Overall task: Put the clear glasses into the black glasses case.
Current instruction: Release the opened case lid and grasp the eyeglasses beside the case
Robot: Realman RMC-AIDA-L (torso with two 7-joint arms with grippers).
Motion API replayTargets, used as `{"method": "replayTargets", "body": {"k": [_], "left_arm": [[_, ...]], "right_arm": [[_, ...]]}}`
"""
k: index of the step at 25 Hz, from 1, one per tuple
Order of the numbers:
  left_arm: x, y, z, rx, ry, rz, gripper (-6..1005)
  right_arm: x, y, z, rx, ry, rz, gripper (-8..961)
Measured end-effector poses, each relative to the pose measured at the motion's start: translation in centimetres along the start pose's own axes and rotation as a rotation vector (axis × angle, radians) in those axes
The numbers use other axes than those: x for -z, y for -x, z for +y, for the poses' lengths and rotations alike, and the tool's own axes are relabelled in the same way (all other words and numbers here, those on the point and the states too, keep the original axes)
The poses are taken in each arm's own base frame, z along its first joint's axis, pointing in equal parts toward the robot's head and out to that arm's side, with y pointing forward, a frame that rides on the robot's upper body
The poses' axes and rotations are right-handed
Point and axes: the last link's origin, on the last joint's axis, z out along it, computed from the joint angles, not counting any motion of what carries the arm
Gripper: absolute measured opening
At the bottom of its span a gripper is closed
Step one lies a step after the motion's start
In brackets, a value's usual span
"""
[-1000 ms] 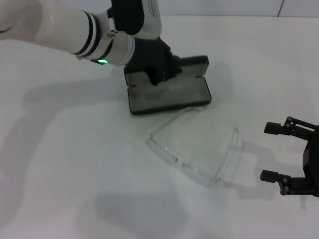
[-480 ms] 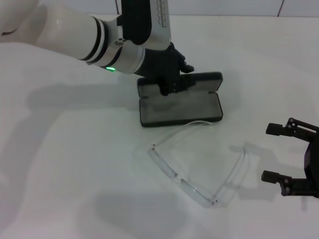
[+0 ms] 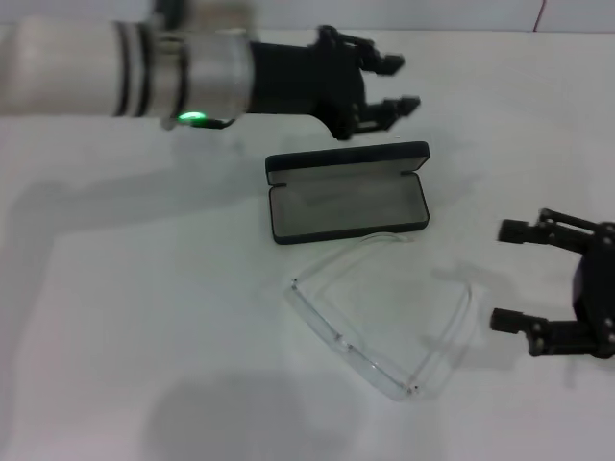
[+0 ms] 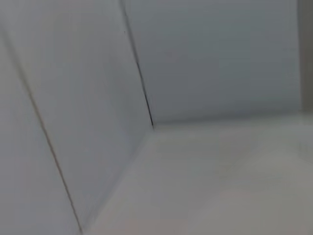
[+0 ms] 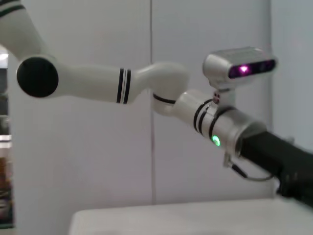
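Since the earlier frames the left gripper point(image 3: 389, 84) has lifted off the black glasses case point(image 3: 348, 203) and now hangs above and beyond its far edge, jaws spread and empty. The case has been carried toward the robot's right and now rests where it was released. The right gripper point(image 3: 512, 274) has shifted slightly inward toward the work.

The clear glasses point(image 3: 380, 312) lie flat on the white table point(image 3: 144, 317), on the near side of the case. The front bar runs diagonally from a corner near the case's front left to a corner nearer the robot and to its right. One thin arm reaches up to the case's near edge and appears to touch or overlap it; the other points toward the right gripper.

The case lies open, lid hinged back on the far side, long axis running left to right. Its grey-lined tray holds nothing.

The right gripper is the nearer pincer: it sits just to the right of the glasses, well above the table, fingers wide apart and holding nothing. The glasses lie to its left, the case beyond them. Judged from this layout, the right arm is better placed to take the frame.
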Motion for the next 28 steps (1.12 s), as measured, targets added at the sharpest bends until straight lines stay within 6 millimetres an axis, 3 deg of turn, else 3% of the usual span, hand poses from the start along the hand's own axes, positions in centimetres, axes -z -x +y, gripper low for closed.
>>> {"method": "replayTargets", "body": {"k": [4,7,8,12,15,19,21,28], "left_arm": [[3.6,1.6,0.6,0.136,-0.058,0.162,467],[5.2,3.0,0.8,0.198,-0.098,0.179,469],[5.5,3.3,0.9,0.209,-0.106,0.179,469],[6.1,4.1,1.0,0.224,-0.120,0.168,469],[6.0,4.1,1.0,0.215,-0.118,0.160,470],[5.7,4.0,0.8,0.209,-0.113,0.154,470],[5.6,4.0,0.8,0.210,-0.110,0.148,470],[5.6,4.2,0.9,0.211,-0.106,0.134,469]], "right_arm": [[-2.5,2.8,-1.4,-0.091,0.118,0.125,873],[-6.8,6.1,-3.2,-0.215,0.181,0.357,871],[-7.4,6.4,-3.4,-0.226,0.182,0.395,870],[-13.3,9.7,-5.0,-0.303,0.183,0.707,869],[-17.2,11.0,-5.1,-0.277,0.182,0.902,846],[-19.6,10.6,-4.3,-0.242,0.148,1.053,752],[-20.3,10.4,-3.8,-0.229,0.141,1.095,753],[-20.9,9.7,-2.8,-0.228,0.129,1.143,754]]}}
